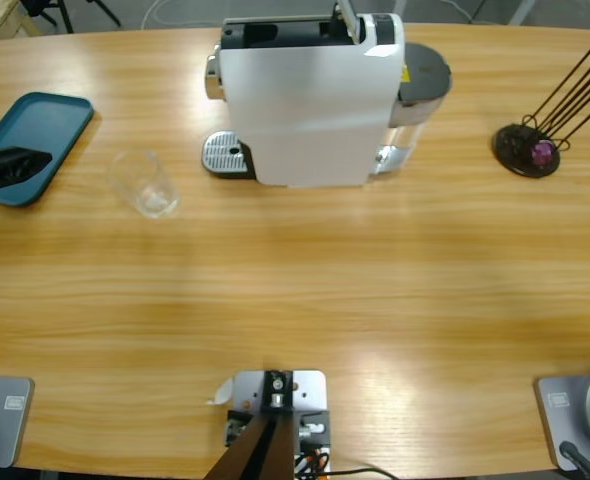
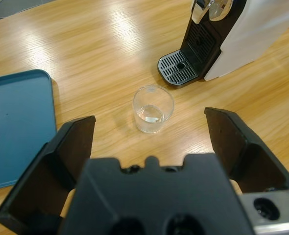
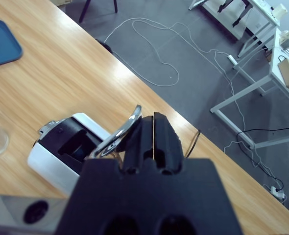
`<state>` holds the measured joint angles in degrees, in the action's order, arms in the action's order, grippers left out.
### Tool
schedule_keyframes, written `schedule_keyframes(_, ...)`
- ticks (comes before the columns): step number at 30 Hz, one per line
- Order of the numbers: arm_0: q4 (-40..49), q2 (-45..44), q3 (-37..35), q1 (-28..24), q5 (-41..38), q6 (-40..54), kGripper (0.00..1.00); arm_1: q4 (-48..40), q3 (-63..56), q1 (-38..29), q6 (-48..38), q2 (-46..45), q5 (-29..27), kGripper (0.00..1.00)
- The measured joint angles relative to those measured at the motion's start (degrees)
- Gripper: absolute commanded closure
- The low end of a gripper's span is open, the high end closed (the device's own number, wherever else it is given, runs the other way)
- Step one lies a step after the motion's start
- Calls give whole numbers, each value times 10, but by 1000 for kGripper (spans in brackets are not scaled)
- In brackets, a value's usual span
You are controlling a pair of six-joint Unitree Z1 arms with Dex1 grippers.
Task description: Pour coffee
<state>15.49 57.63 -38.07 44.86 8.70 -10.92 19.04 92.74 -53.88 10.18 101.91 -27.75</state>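
Standing on the long wooden worktop (image 1: 305, 300), the small clear glass tumbler (image 1: 147, 184) waits a little to the left of the white and black coffee machine (image 1: 310, 100), not yet under its spout. The left end effector (image 2: 152, 137) hangs well to the left of the glass with its two black jaws spread wide and holding nothing, as if lined up to take it. The flat teal tray (image 1: 30, 140) also lies left of the glass. The right end effector (image 3: 153, 137) sits at the top of the machine, shut tight beside the shiny silver lever (image 3: 116, 134), likely to work it. The glass looks almost empty; I see no coffee yet. A black wire stand with a purple capsule (image 1: 542, 153) sits far right.
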Motion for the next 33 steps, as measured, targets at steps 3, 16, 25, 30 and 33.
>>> schedule_keyframes(3, 0, 0, 0, 0, 0, 0, 32, -4, 6, -3, -9, 15, 1, 1000)
schedule_keyframes(16, 0, 0, 0, 0, 0, 0, 32, -42, 9, -53, -54, 82, 8, 1000)
schedule_keyframes(25, 0, 0, 0, 0, -2, 0, 32, -131, -69, -55, -74, 85, 8, 1000)
schedule_keyframes(30, 0, 0, 0, 0, -6, 0, 33, -175, -117, -59, -88, 85, 9, 1000)
schedule_keyframes(33, 0, 1, 1, 0, -8, 0, 36, -192, -129, -61, -91, 84, 9, 1000)
